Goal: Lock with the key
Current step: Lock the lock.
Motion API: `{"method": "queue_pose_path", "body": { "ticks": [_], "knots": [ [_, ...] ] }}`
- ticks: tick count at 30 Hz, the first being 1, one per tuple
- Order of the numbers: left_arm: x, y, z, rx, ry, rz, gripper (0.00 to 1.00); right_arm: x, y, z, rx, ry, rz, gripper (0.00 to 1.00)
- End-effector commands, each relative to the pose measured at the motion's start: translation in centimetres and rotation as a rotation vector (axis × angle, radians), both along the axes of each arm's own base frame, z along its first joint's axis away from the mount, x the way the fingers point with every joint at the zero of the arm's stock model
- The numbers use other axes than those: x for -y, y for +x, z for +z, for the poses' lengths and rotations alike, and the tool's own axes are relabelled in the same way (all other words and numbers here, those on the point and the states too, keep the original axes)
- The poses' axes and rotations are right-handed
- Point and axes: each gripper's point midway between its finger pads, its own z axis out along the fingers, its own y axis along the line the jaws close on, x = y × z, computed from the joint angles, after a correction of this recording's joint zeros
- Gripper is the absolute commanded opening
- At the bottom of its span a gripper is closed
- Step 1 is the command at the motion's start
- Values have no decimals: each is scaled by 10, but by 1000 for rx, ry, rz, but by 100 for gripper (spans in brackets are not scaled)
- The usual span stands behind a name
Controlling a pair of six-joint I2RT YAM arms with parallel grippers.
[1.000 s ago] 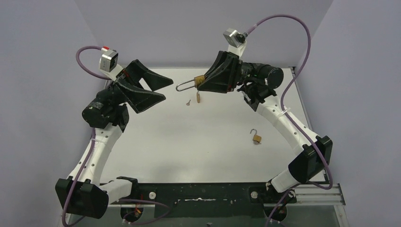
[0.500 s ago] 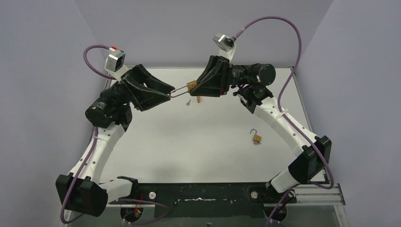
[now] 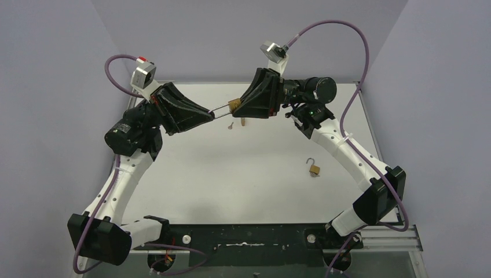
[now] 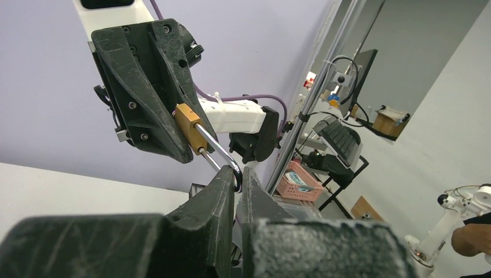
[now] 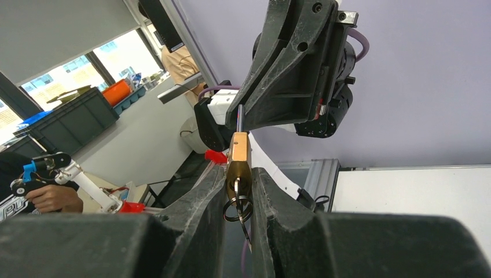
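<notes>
Left claw (image 3: 213,114) is clenched on the shackle (image 3: 221,110), and the right claw (image 3: 243,107) grips the padlock (image 3: 234,105) body above the table's (image 3: 243,174) far edge, likely so you can press it closed.

Left wrist: shackle loop pinched between fingertips.

Right wrist: key ring (image 5: 237,207) hangs beneath.

Spare padlock (image 3: 314,168) lies near the table's right edge; lilac walls (image 3: 231,35) all round.

left gripper (image 3: 212,114) swung in and clamped shut on the shackle (image 4: 222,155) of the padlock (image 3: 234,105), fingers were wide open a sec ago
</notes>
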Motion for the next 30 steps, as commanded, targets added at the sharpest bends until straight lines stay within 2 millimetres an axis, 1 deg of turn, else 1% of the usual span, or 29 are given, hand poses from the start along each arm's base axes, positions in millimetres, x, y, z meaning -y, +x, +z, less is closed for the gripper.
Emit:
{"method": "queue_pose_path", "body": {
  "ticks": [1, 7, 13, 17, 19, 22, 26, 30],
  "knots": [
    [-2, -22, 17, 93, -24, -10, 0, 1, -2, 10, 36, 35, -15, 0],
    [2, -25, 17, 97, -28, -24, 0, 0, -3, 10, 40, 32, -14, 0],
    [10, -18, 7, 90, -2, -4, 0, -5, -6, 7, 41, 21, -12, 0],
    [17, -3, -10, 75, 36, 61, 0, -12, -11, 1, 34, 10, -4, 0],
    [21, 6, -21, 56, 72, 106, 0, -16, -14, -2, 31, 3, 1, 0],
    [24, 16, -36, 45, 122, 158, 0, -18, -17, -4, 31, -8, 4, 0],
    [24, 24, -45, 44, 160, 215, 0, -19, -18, -5, 37, -30, 0, 0],
    [25, 37, -55, 13, 194, 270, 0, -26, -23, -10, 50, -59, 4, 0]
  ]
}}
